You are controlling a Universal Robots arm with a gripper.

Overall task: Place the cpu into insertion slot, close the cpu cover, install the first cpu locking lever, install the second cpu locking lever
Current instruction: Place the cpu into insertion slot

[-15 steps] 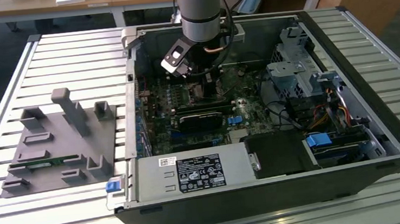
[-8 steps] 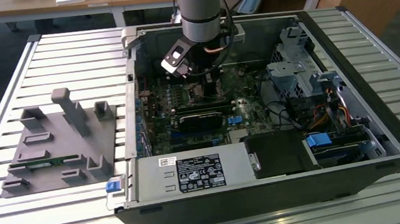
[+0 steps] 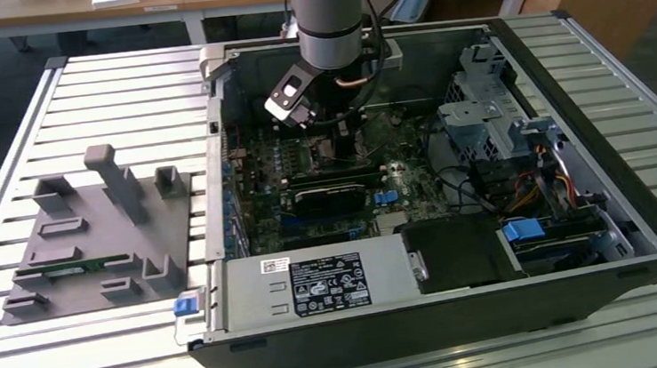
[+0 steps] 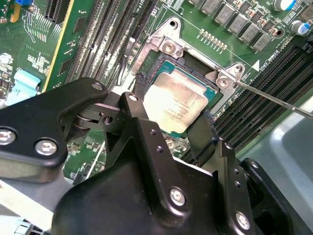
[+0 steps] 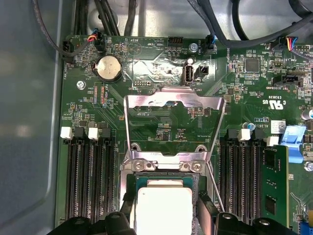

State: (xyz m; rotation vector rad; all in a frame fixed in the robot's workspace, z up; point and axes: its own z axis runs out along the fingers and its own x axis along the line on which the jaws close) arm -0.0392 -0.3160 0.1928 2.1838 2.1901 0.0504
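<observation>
**Seating step near its end, nothing latched**

The cpu (image 4: 178, 100), a small flat square chip with a dull grey metal top, sits within the black square insertion slot (image 4: 195, 63) on the green circuit board (image 5: 146, 68). The black two-fingered tool (image 4: 171, 110) is open around it. Its fingers (image 4: 203, 132) stand open beside two opposite edges, as seen in both wrist views. Whether the chip is fully bedded or a shade proud of the socket is hard to judge from these angles.

So the first step is near its end. The cpu cover (image 5: 195, 98), a thin silvery metal frame with a square window, stands hinged open just beyond the slot. A thin bright wire locking lever (image 4: 274, 100) juts free beside it, unhooked. Cover and levers are not yet done. A clean release calls for the chip lying flat and square in the slot, with no corner riding on the rim.

Long black memory slots (image 5: 90, 181) flank the socket on both sides. In the exterior view the grey arm (image 3: 326, 15) reaches down into the open black computer case (image 3: 643, 237). The case lies on a slatted metal surface (image 3: 117, 78) beside a grey moulded fixture (image 3: 96, 249).

As for writing, there is faint print on the chip's top, white lettering across the board, and a white label (image 3: 326, 284) inside the case. None of it is read out here.
</observation>
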